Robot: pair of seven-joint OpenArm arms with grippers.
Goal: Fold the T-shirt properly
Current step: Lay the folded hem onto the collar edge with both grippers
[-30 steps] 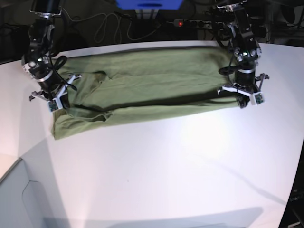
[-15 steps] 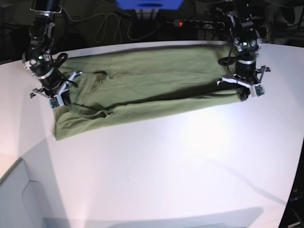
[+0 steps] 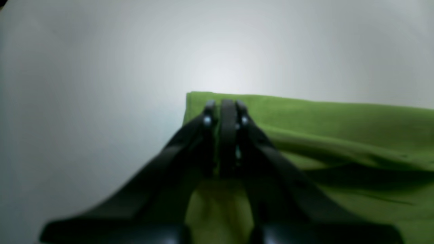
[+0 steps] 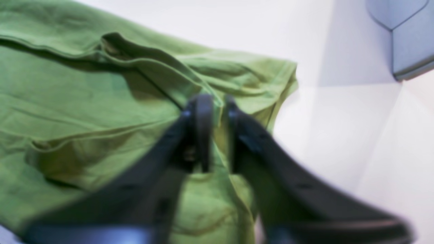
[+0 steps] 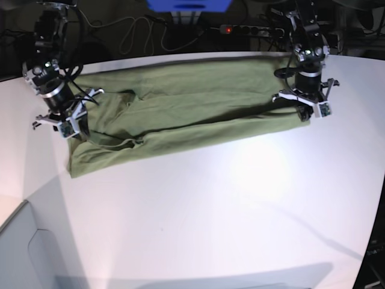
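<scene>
Lengthwise across the far half of the white table [image 5: 198, 198] lies the T-shirt [image 5: 180, 108], its near long edge doubled over toward the back so a shadowed crease runs through the middle, while the sleeve end at the base view's left bunches into loose wrinkles. At the hem end, the left gripper [image 3: 223, 103] is pressed fully together over the corner; whether cloth is pinched between its tips cannot be told. At the sleeve end, the right gripper [image 4: 213, 101] shows a narrow gap between its tips with a ridge of fabric running into it; whether it holds that ridge cannot be told. Judging from this, the lengthwise fold is being laid down. To do it well, both ends should travel level and land together, the cloth kept lightly taut between them, the bunched sleeve smoothed flat before release.
</scene>
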